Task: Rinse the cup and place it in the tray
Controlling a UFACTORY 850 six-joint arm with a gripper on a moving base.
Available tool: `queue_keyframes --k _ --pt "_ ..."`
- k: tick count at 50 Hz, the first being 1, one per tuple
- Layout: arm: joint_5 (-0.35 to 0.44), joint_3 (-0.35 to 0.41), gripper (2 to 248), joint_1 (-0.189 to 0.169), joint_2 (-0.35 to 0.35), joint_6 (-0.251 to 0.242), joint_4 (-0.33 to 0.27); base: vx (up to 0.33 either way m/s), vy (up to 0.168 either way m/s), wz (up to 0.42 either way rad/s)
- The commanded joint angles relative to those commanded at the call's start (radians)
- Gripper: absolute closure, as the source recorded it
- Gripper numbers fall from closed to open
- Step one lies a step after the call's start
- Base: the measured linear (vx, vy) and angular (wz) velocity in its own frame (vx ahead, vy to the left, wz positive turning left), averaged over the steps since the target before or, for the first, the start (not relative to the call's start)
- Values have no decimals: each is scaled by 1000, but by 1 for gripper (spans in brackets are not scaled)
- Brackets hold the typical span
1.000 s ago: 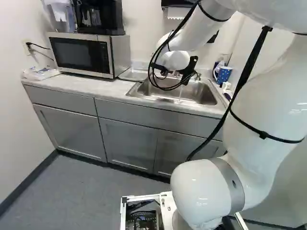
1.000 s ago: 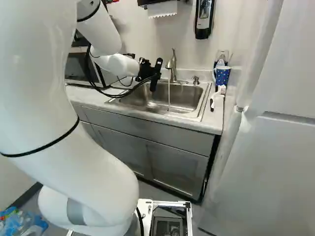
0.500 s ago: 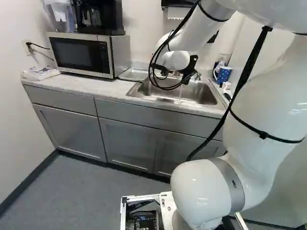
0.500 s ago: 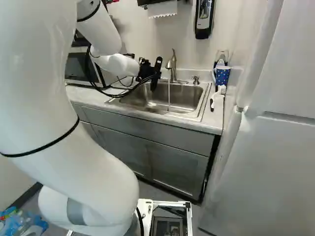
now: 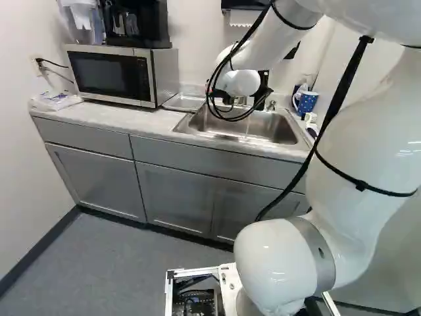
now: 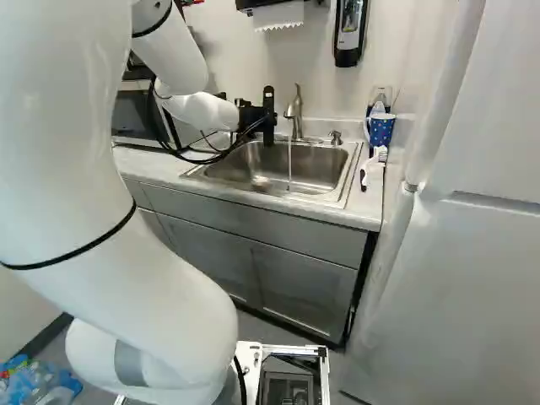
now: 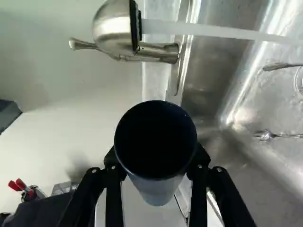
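Evidently the cup (image 7: 158, 191) is held beside the faucet (image 7: 112, 29), apart from the running water (image 7: 213, 31), with the tool (image 7: 156, 158) closed on its sides, fingers spread as wide as its body. Smooth and tapered, it looks light and probably turns slippery once wet, though whether its wall is stiff or soft I can't tell. That hold around the sides seems the right place, snug but not crushing, leaving the dark round end free for rinsing over the sink (image 6: 228, 171).
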Motion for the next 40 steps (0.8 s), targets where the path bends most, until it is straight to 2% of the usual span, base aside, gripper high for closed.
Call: queue_keyframes --k 40 --pt "0 0 124 0 0 -400 0 0 0 0"
